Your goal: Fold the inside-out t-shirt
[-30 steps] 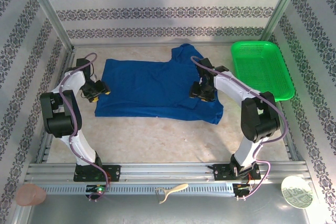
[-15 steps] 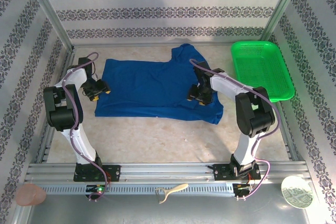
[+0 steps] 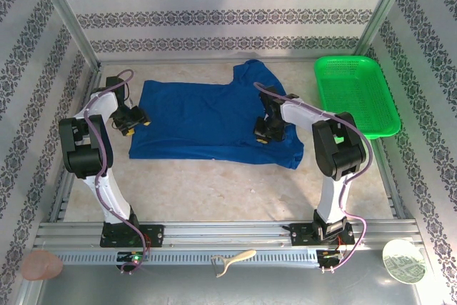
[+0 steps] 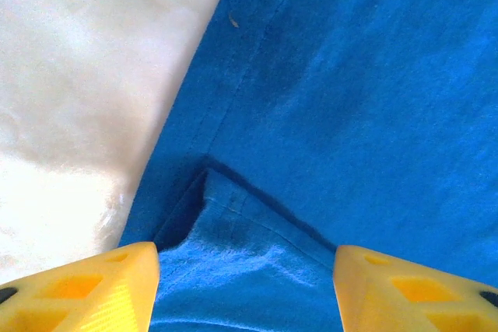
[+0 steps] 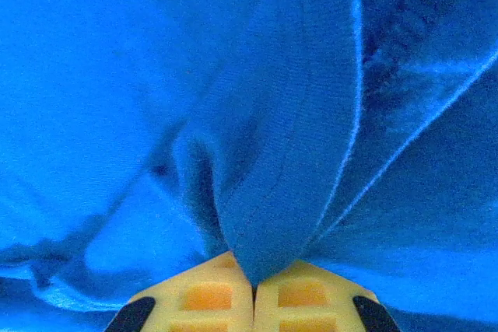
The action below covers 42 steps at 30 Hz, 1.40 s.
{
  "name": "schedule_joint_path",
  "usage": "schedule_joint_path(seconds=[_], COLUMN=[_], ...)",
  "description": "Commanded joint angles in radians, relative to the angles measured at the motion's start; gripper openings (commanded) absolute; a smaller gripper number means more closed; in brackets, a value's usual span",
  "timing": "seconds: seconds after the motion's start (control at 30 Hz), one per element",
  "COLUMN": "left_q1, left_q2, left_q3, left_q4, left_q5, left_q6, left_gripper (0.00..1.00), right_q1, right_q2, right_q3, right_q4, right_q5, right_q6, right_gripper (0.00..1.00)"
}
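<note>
R gripper [image 5: 253,289] pinches a shirt [image 3: 200,116] ridge, jaws pressed together; L gripper [image 4: 245,270] spread over shirt's left edge. Best: lift slowly, keeping both layers caught.

Green plastic mesh basket [image 3: 355,96] is seen at 2 o'clock on the beige tabletop [image 3: 214,183]. Aluminium rail [image 3: 228,237] is laid across at 6 o'clock. In front of it are placed a pink round object [image 3: 41,266] at 7, a cream curved utensil [image 3: 233,260] at 6 and a round green-patterned disc [image 3: 404,261] at 5. Patterned wall panels [image 3: 228,5] are fitted at 9, 12 and 3.
</note>
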Motion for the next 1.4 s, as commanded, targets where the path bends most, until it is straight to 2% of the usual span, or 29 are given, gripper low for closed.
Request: schedule_joint_path(seconds=[0.0,0.27,0.57,0.6,0.67,0.7,0.9,1.0,1.1,1.37], left_q1=[0.008,0.019,0.030,0.030,0.031,0.030,0.030,0.030,0.030,0.030], left_q2=[-0.015,0.020,0.109,0.119,0.135,0.141,0.154,0.156,0.154,0.142], left_q3=[0.038,0.092,0.185,0.192,0.196,0.198,0.192,0.176,0.158,0.106], left_q4=[-0.008,-0.023,-0.059,-0.063,-0.064,-0.064,-0.073,-0.068,-0.060,-0.036], left_q5=[0.010,-0.004,-0.029,-0.030,-0.032,-0.032,-0.040,-0.034,-0.024,-0.003], left_q6=[0.005,0.012,0.030,0.032,0.032,0.031,0.048,0.054,0.057,0.059], left_gripper=[0.61,0.62,0.62,0.62,0.62,0.62,0.61,0.57,0.53,0.44], right_q1=[-0.004,-0.029,-0.055,-0.056,-0.056,-0.056,-0.079,-0.114,-0.140,-0.166], right_q2=[-0.059,0.000,0.139,0.153,0.173,0.178,0.083,0.059,0.080,0.210], right_q3=[0.063,0.197,0.323,0.332,0.350,0.359,0.320,0.304,0.327,0.452], right_q4=[-0.013,-0.017,-0.009,-0.007,-0.006,-0.015,-0.040,-0.064,-0.100,-0.156], right_q5=[-0.035,-0.082,-0.090,-0.091,-0.089,-0.089,0.011,0.073,0.116,0.132], right_q6=[0.009,0.037,0.077,0.079,0.070,0.066,0.008,-0.024,-0.067,-0.119], right_gripper=[0.00,0.00,0.00,0.02,0.35,0.43,0.46,0.47,0.51,0.51])
